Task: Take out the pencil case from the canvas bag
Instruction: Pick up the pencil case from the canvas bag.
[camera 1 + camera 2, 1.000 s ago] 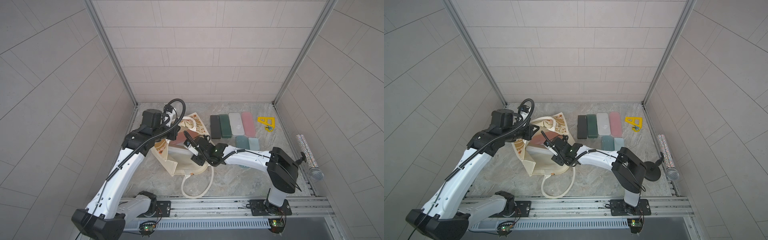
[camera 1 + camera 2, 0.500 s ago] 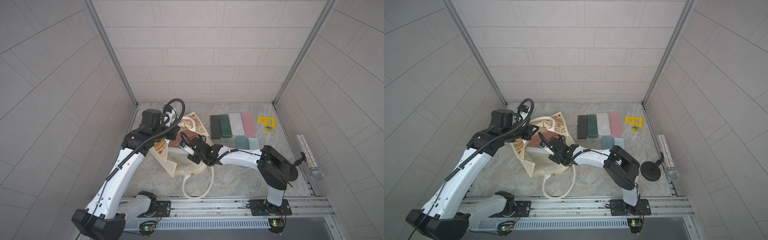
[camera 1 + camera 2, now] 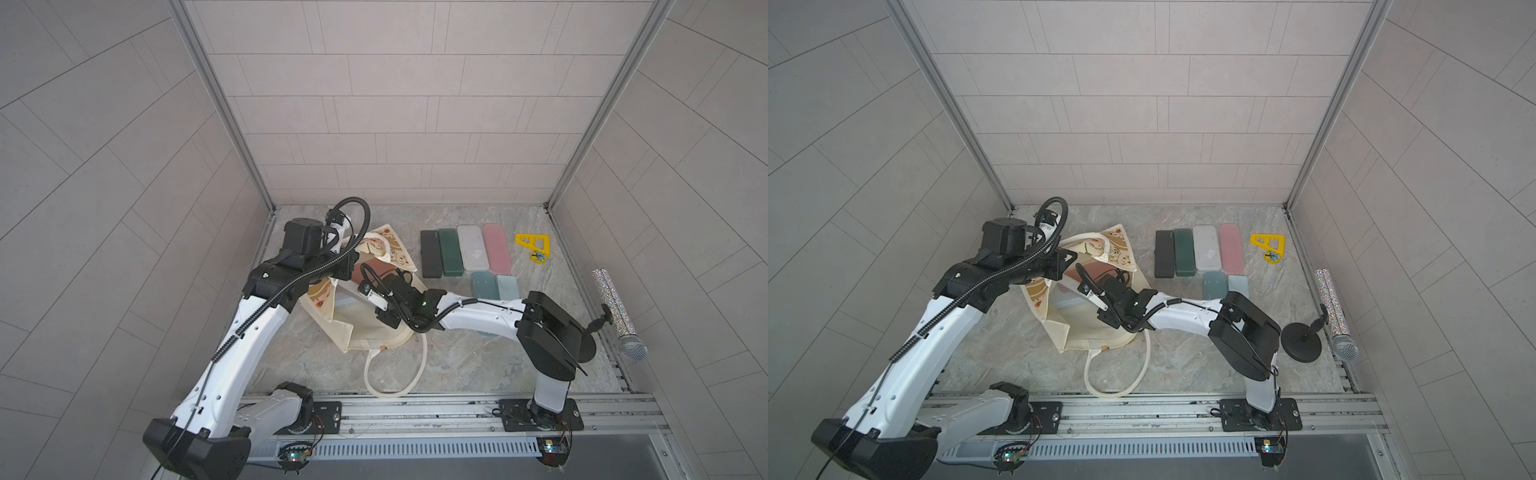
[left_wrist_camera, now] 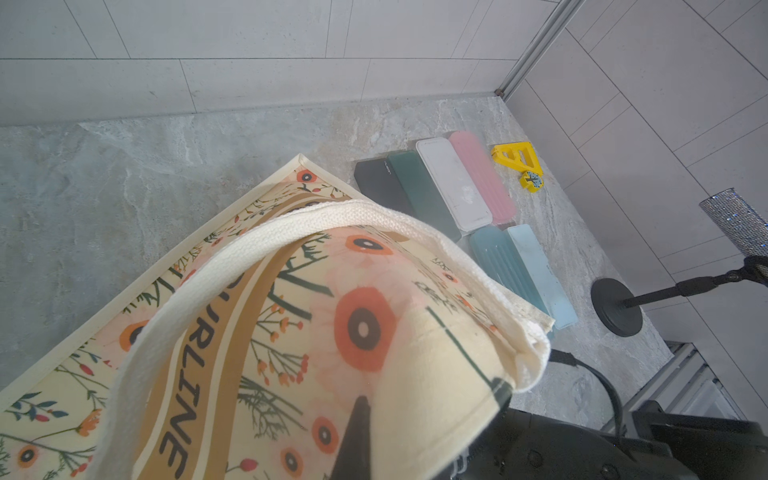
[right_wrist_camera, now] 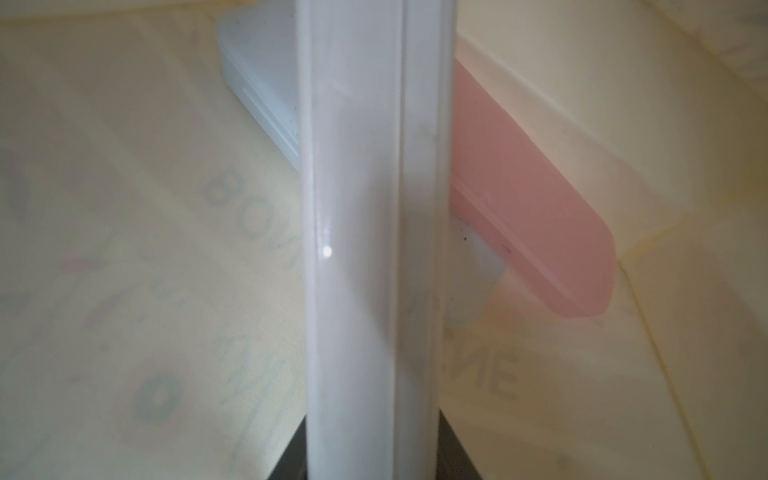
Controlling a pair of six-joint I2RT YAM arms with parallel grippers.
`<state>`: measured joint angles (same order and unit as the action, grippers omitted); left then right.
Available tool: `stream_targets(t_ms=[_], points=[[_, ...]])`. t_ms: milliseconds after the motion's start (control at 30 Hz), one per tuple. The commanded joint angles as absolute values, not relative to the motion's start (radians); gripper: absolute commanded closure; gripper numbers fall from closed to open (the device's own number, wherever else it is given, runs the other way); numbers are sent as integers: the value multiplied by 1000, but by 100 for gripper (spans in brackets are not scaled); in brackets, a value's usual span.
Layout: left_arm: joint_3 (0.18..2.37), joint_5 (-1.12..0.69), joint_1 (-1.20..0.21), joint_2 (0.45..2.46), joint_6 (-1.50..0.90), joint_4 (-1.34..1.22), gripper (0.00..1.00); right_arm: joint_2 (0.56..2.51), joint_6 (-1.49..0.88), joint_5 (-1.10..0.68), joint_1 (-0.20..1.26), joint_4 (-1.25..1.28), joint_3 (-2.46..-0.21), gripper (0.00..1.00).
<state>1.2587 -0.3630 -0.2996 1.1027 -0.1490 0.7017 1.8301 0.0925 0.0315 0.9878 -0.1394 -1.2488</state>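
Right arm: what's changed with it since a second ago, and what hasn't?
The right end effector pushed deeper into the canvas bag, and its jaws closed on a white pencil case. The left end effector still holds the bag's rim up; the six cases laid out beside it have not moved.

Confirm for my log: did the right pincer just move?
Yes: the right pincer, around a white pencil case, went deeper into the canvas bag, away from the black case.
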Motion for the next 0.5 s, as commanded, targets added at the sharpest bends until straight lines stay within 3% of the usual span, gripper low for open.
stream_targets(t_ms=[0, 233, 467], points=[[1305, -283, -299, 1083, -165, 685, 100, 1735, 45, 33, 991, -172, -1221, 67], [1306, -132, -298, 1099, -210, 684, 100, 1585, -18, 18, 993, -233, -1127, 70], [1326, -92, -298, 1136, -223, 699, 100, 1429, -45, 14, 997, -381, -1077, 71]])
